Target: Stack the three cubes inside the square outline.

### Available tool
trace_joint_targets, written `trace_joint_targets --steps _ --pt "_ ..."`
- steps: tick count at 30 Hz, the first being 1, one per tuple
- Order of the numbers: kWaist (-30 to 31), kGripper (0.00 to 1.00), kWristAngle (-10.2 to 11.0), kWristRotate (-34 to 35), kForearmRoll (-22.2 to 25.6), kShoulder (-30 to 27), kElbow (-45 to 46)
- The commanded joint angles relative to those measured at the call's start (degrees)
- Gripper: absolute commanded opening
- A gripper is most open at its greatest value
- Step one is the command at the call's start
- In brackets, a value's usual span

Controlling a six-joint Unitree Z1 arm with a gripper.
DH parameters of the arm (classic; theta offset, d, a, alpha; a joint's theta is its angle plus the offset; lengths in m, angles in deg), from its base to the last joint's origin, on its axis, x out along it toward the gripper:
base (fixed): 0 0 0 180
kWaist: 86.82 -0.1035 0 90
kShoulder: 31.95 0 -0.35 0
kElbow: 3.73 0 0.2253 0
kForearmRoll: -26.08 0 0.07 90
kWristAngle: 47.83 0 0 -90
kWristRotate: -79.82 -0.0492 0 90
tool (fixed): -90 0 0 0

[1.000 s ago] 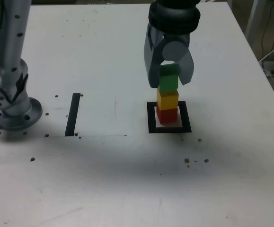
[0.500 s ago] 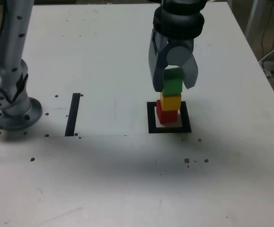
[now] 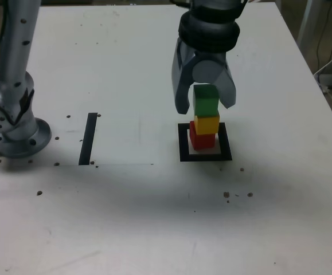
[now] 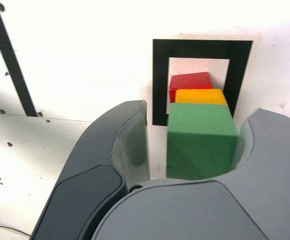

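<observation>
- Exterior view: the three cubes stand as one column, red cube (image 3: 202, 139) at the bottom, yellow cube (image 3: 206, 124) on it, green cube (image 3: 205, 100) on top. The red one sits on the white centre of the square outline (image 3: 183, 142), so I'd judge the stacking done bar the release.
- The pincer (image 3: 205, 102) hangs straight down over the column, its jaws spread on either side of the green cube, with a gap showing on the exterior view's left. It looks to be letting go, not gripping.
- Around it on the surface (image 3: 131, 69): a straight black strip (image 3: 88, 138) well off to the exterior view's left, the arm's base (image 3: 14, 129) beyond that, and a scatter of dark specks. Nothing crowds the stack.
- Wrist view: the green cube (image 4: 200, 140) sits between the jaws. One jaw stands clearly apart from it; the other is very close, and I cannot tell whether it touches.
- Below show slivers of the yellow cube (image 4: 201, 96) and the red cube (image 4: 190, 81), inside the outline (image 4: 160, 75). The only risk I see is a jaw nudging the top cube on the way up.
</observation>
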Motion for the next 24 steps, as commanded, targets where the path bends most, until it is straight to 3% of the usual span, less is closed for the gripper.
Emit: trace_joint_targets --steps 1,13,19,24 --pt "0.1 1.00 0.2 -0.1 0.5 -1.6 0.2" --pt "-2.2 1.00 1.1 -4.3 1.1 -17.1 7.6" --pt "-4.0 1.00 1.0 -6.0 0.7 -25.0 18.2" --pt "-4.3 1.00 0.5 -5.9 -1.2 -27.9 26.7"
